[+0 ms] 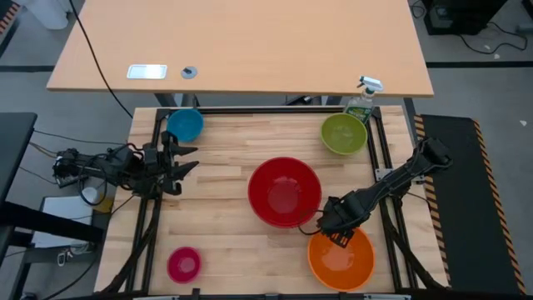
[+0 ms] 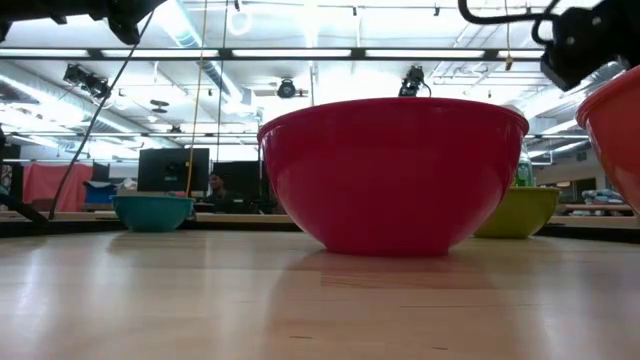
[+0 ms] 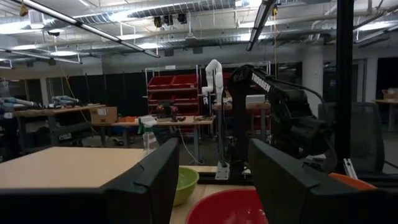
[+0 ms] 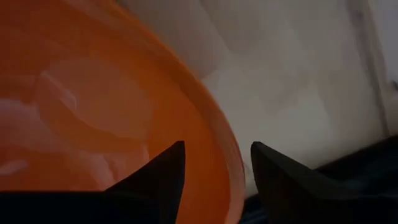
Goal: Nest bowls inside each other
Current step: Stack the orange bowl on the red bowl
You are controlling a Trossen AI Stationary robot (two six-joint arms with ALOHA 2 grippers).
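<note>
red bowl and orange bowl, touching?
No. In the high view a strip of table shows at the spot where the red bowl and orange bowl rims come closest; the low view cuts the orange bowl off at the frame edge.

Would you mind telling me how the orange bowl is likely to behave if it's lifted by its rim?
The orange bowl looks glossy, so its rim may slip between the right gripper fingers straddling it. It's probably thin, light plastic. Held at one edge, it would likely tilt downward.

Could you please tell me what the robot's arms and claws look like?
Both arms are dark, jointed links with black cables alongside. The left claw and right claw each end in two dark, flat, tapered fingers. White lettering marks the right arm.
</note>
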